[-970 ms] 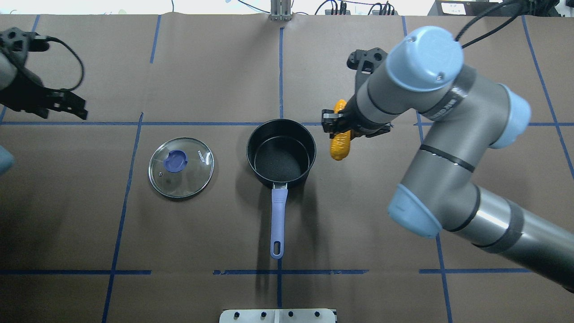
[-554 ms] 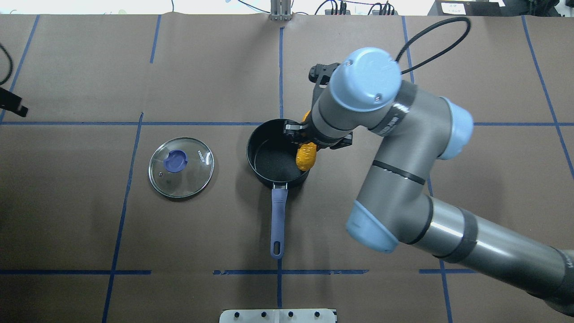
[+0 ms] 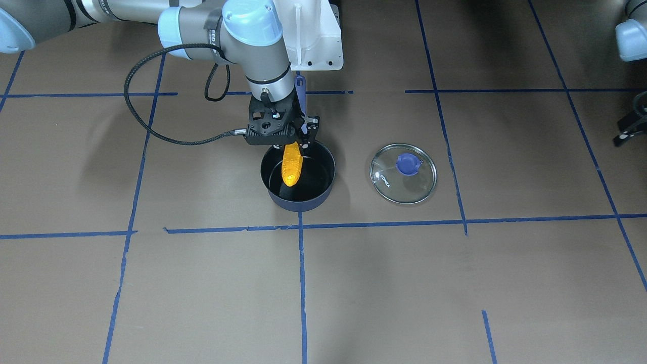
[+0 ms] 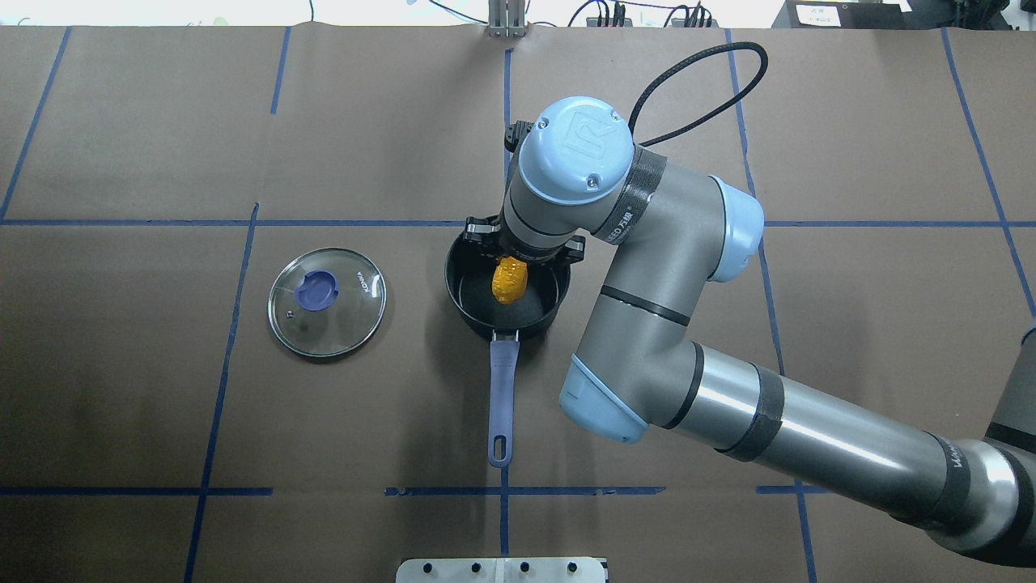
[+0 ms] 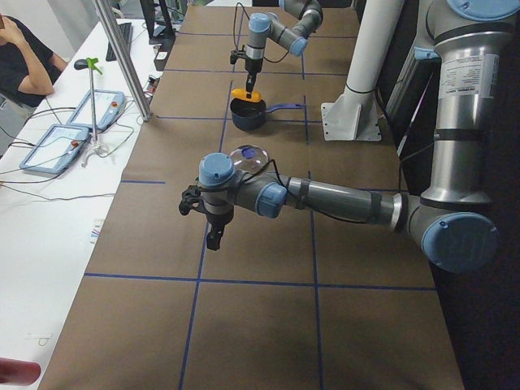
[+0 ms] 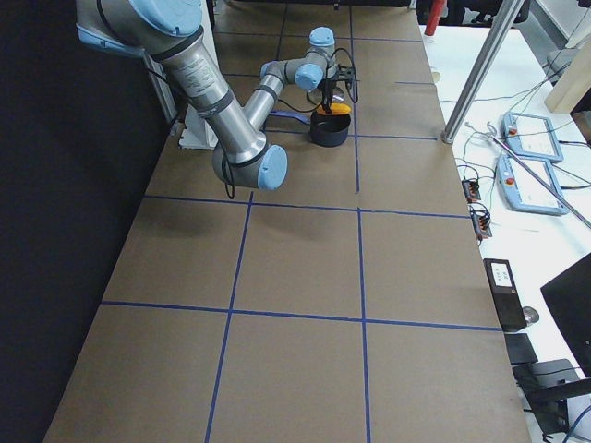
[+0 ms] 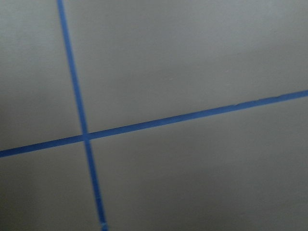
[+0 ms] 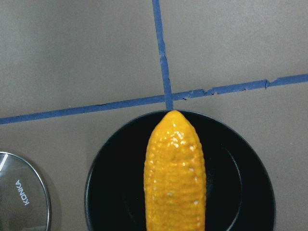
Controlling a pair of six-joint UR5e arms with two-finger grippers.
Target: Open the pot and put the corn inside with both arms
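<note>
Right tool (image 3: pixel 292 145) is starting to open on the corn (image 3: pixel 292 165), which hangs level over the open pot (image 3: pixel 298 205). In the overhead view the lid (image 4: pixel 327 302) lies on the surface (image 4: pixel 162 389) at the pot's 9 o'clock, with the handle (image 4: pixel 502 389) at 6. Left tool (image 5: pixel 213 237) hovers well apart, and I cannot tell whether it is open or closed.

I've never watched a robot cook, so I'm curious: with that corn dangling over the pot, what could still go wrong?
1. The right gripper holds the corn level around its middle over the pot. If it is let go from there, it might land against the rim or bounce out.
2. The gripper hangs close above the rim, so lowering further could nudge the pot.
</note>
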